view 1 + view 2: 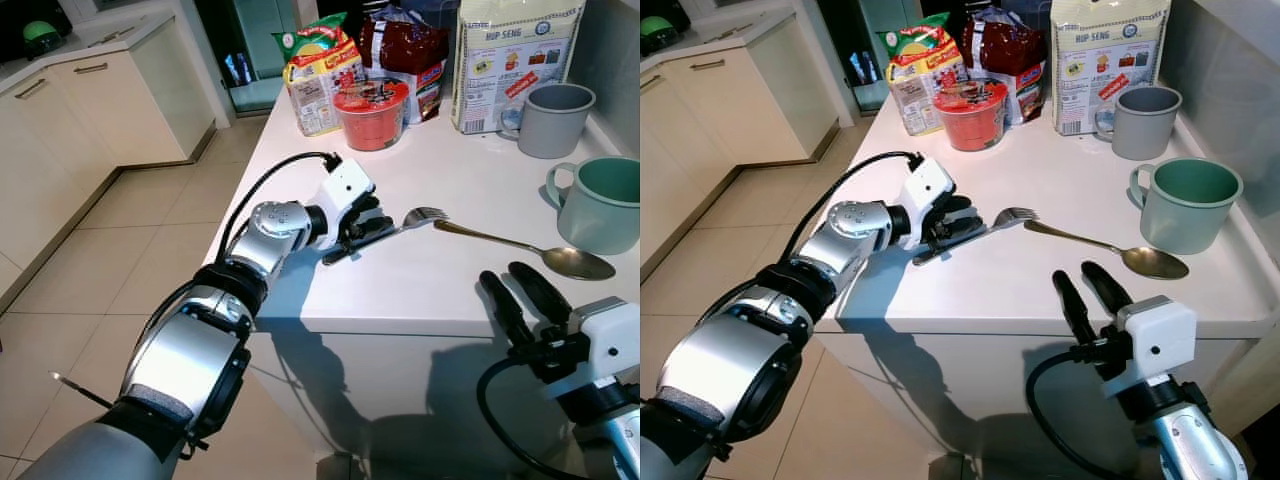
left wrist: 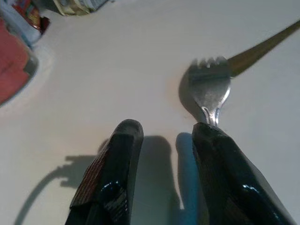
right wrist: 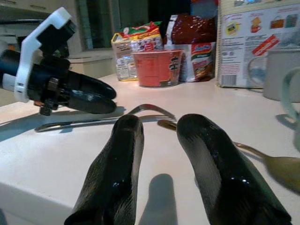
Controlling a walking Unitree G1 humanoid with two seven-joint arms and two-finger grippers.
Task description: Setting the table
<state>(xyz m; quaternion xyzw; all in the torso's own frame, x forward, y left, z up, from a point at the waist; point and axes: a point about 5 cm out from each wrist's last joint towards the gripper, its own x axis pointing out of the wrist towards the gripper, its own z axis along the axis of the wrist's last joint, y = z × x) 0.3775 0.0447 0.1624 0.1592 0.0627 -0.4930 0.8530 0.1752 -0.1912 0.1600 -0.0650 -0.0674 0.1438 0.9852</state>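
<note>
The white surface [image 1: 400, 290] has its front edge close to the robot and its left edge beside a tiled floor [image 1: 120, 250], where there is free room up to the cream cabinets [image 1: 70, 120]. At the back of the surface stand a tall bag [image 1: 512, 60], two snack packets [image 1: 322, 75] and a red cup [image 1: 371, 113], close together. On the right side stand a grey mug [image 1: 553, 118] and, nearer, a green mug [image 1: 604, 203], apart from each other.

The middle of the surface is open. There lie a spoon [image 1: 520, 248] and a fork [image 1: 400, 225]; the fork tines nearly meet the tip of the spoon handle, and the spoon bowl is just in front of the green mug.

The left pincer [image 1: 362, 228] is low over the fork handle, near the left edge. Its fingers [image 2: 112, 183] are a little apart, and one seems to rest on the handle, but I cannot tell if the fork is really gripped.

The right pincer [image 1: 1087, 295] is at the front edge, pointing toward the spoon, fingers slightly apart and holding nothing.
</note>
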